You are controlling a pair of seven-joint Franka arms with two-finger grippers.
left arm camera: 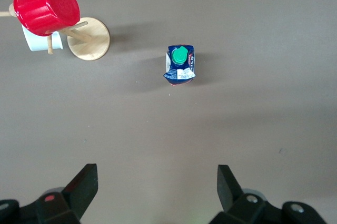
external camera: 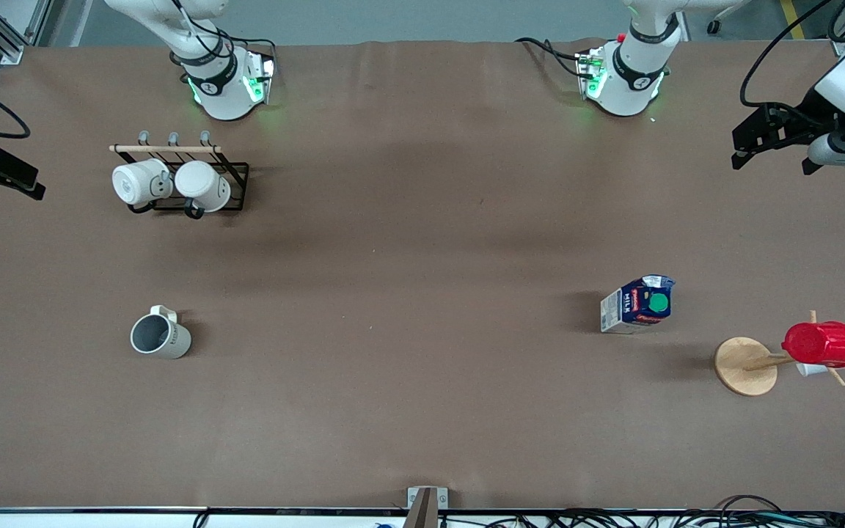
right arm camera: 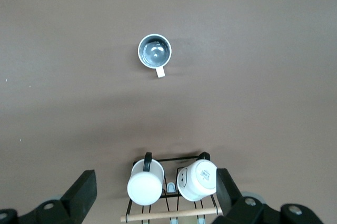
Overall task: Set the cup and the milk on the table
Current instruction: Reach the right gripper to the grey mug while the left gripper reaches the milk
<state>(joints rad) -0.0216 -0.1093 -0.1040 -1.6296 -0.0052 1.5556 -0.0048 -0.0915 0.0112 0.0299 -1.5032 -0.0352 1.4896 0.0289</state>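
right end effector (external camera: 35, 192): mostly cut off at front view's edge, a black finger seen | left end effector (external camera: 741, 158): arm cut by edge | small white object (external camera: 810, 369) under red cup (external camera: 822, 344): mostly hidden | cup (external camera: 161, 338) lettering: too small to read

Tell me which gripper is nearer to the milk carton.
Left. The left gripper hangs open over the table's left-arm end, where the milk carton stands. The right gripper, also open, is over the mug rack at the other end.
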